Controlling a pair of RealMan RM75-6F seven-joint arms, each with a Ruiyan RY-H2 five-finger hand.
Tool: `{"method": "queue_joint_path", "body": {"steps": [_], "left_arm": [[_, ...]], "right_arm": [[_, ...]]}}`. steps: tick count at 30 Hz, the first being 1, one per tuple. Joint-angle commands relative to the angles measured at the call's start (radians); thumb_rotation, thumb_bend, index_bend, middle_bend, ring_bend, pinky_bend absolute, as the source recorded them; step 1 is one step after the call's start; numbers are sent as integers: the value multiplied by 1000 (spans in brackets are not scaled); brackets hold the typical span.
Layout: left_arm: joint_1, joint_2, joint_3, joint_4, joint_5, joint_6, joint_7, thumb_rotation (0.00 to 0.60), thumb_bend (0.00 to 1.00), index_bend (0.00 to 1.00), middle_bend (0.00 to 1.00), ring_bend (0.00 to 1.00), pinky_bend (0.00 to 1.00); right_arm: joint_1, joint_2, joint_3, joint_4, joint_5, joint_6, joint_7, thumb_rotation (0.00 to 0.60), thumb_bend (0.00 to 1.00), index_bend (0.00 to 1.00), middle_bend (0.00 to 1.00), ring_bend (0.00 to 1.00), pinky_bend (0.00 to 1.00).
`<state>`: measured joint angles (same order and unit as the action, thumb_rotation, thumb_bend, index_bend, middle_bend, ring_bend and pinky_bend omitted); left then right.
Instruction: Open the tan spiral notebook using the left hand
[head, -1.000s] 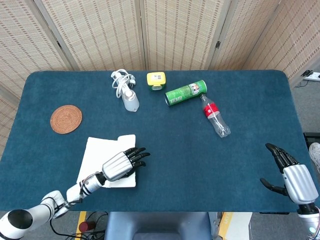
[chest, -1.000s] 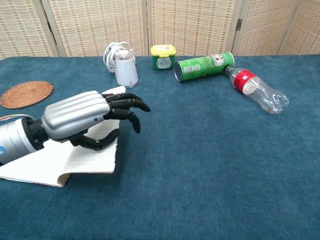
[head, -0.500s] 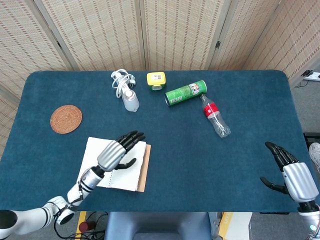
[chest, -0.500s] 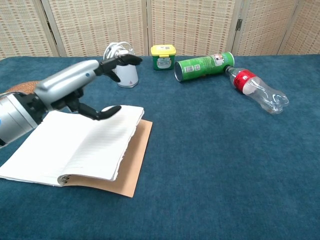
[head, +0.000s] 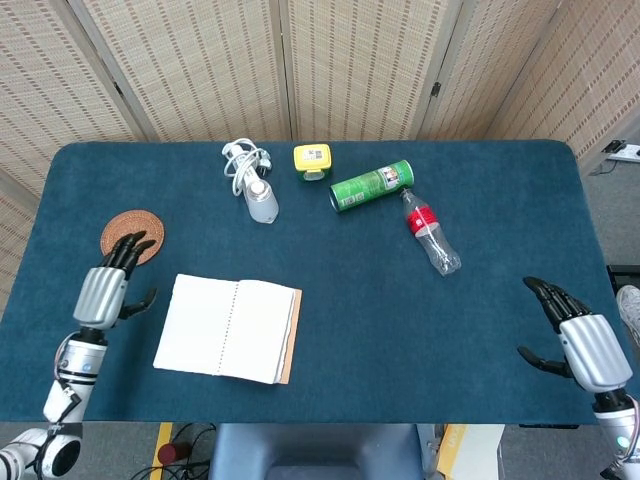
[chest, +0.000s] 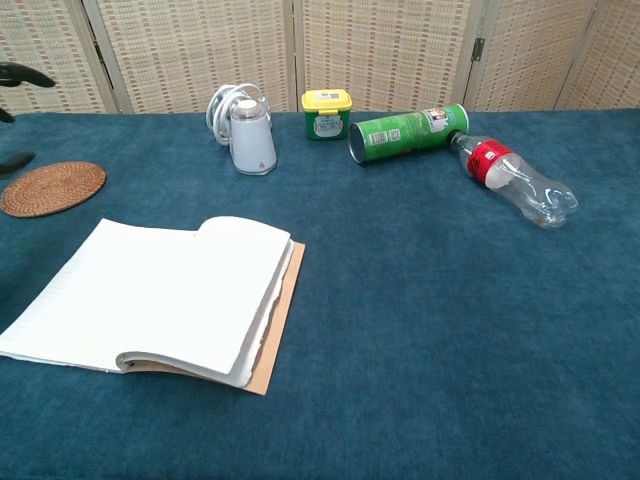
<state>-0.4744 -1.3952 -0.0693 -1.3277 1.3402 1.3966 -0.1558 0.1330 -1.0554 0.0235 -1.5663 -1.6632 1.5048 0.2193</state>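
The tan spiral notebook (head: 230, 328) lies open on the blue table, white lined pages up, its tan cover edge showing along the right side; the chest view shows the notebook (chest: 160, 298) at lower left. My left hand (head: 105, 288) is raised to the left of the notebook, apart from it, fingers spread and holding nothing. In the chest view only its dark fingertips (chest: 22, 76) show at the far left edge. My right hand (head: 580, 342) hovers near the table's front right corner, fingers spread, empty.
A round woven coaster (head: 131, 237) sits just beyond my left hand. At the back lie a white charger with cable (head: 252, 180), a yellow-lidded jar (head: 312, 162), a green can on its side (head: 372, 186) and a plastic bottle (head: 431, 232).
My left hand has lifted off the notebook and swung left, away from it. The pages have settled flat and open. The right hand has hardly moved.
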Motion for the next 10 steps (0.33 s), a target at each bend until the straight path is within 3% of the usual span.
{"method": "queue_joint_path", "body": {"steps": [1,10], "left_arm": [[59,43,5,-51,-37,36,74,600,425,176,96,82,260],[218,120,35,-187,-57,174,201,600,425,199,96,83,260]], "right_arm": [[5,2,-1,2,3,-10,3,600,204,41,138,156,306],[16,-9,-3,10,10,-29,13,600,210,41,138,151,294]]}}
